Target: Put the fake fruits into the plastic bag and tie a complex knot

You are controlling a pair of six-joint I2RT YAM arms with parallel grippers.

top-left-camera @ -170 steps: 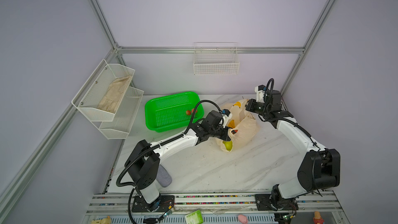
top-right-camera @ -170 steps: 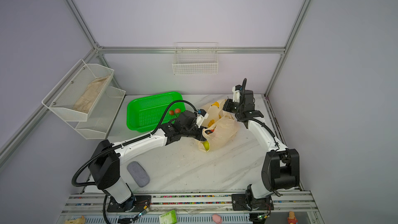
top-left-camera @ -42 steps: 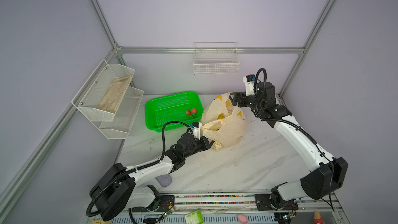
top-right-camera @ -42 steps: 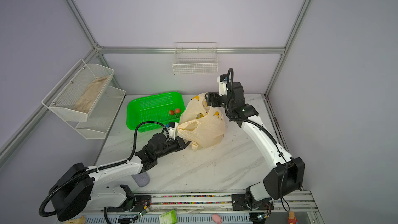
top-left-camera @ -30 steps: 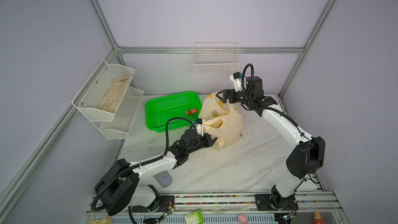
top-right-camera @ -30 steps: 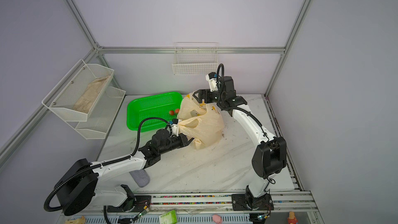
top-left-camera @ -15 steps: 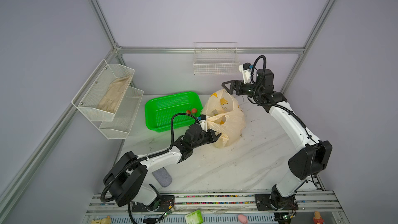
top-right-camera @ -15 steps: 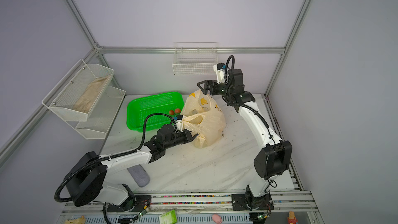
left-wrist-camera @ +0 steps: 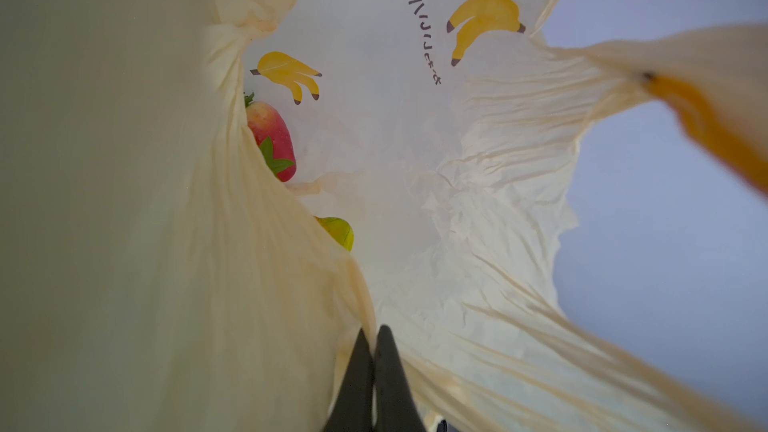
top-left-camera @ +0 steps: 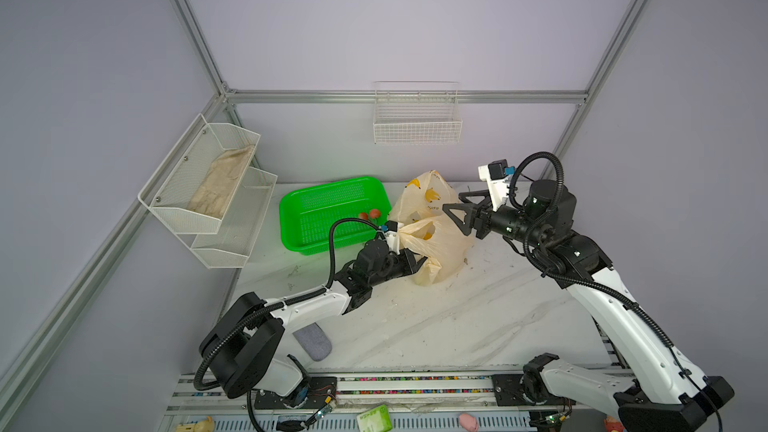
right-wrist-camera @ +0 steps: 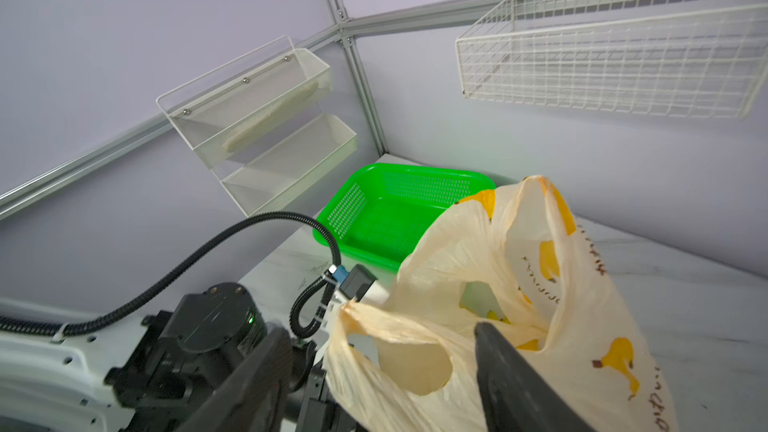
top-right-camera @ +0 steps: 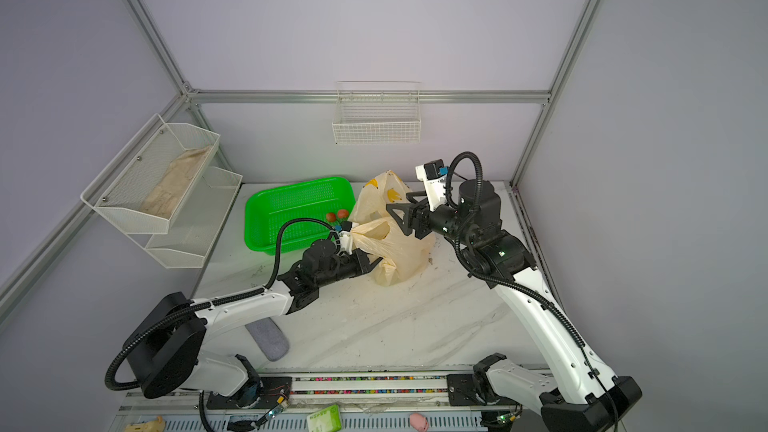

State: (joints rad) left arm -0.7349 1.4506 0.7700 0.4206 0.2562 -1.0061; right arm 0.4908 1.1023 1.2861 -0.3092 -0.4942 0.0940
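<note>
The plastic bag point(top-left-camera: 436, 243) point(top-right-camera: 399, 251) stands on the marble table, cream with banana prints, its mouth pulled up. My left gripper point(top-left-camera: 419, 261) point(top-right-camera: 372, 261) point(left-wrist-camera: 372, 332) is shut on a fold of the bag's rim. Inside the bag the left wrist view shows a red strawberry point(left-wrist-camera: 272, 135) and a yellow-green fruit point(left-wrist-camera: 338, 231). My right gripper point(top-left-camera: 455, 200) point(top-right-camera: 398, 200) point(right-wrist-camera: 380, 330) is open, its fingers in the air above the right side of the bag and not touching it. Two red cherries point(top-left-camera: 370, 214) point(top-right-camera: 337, 215) lie in the green basket point(top-left-camera: 324, 193).
The green basket point(top-right-camera: 291, 197) point(right-wrist-camera: 386, 218) sits left of the bag. A two-tier mesh shelf point(top-left-camera: 208, 184) holding a beige cloth hangs on the left wall, a wire basket point(top-left-camera: 417, 126) on the back wall. A grey pad point(top-left-camera: 313, 340) lies near the left arm's base.
My right gripper has risen. My left gripper keeps its hold on the rim and has shifted slightly left.
</note>
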